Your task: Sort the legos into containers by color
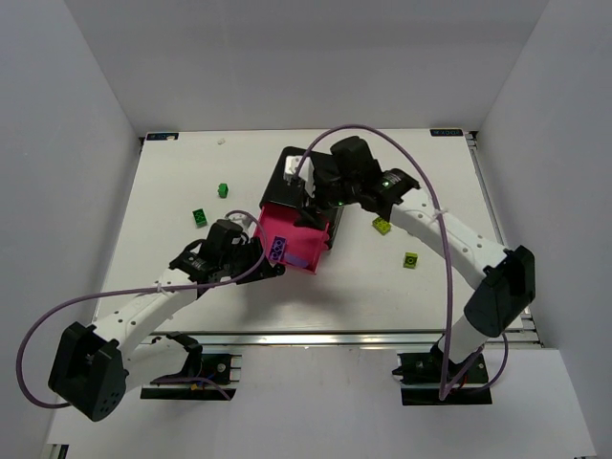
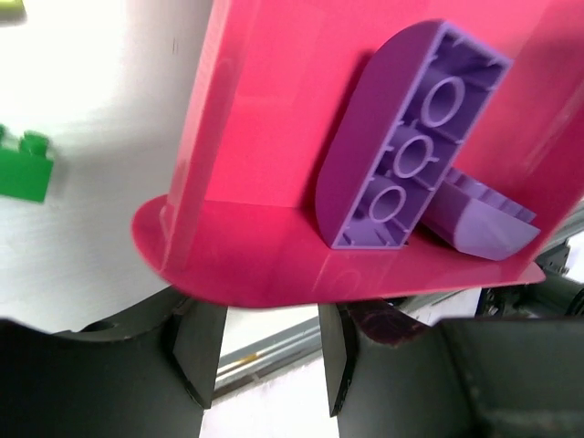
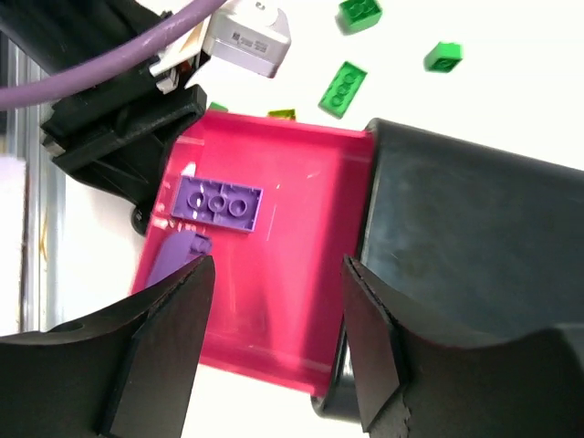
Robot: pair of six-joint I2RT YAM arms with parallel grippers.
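Observation:
A pink drawer is pulled out of the black casing. Two purple legos lie inside it against the front panel. My left gripper is at the drawer's front, its fingertips reaching under the front lip. My right gripper hovers over the drawer beside the casing, jaws wide and empty. Dark green legos lie to the left, and yellow-green legos lie to the right.
The table is white, with walls on three sides. A metal rail runs along the near edge. Purple cables loop above both arms. A green brick lies left of the drawer in the left wrist view.

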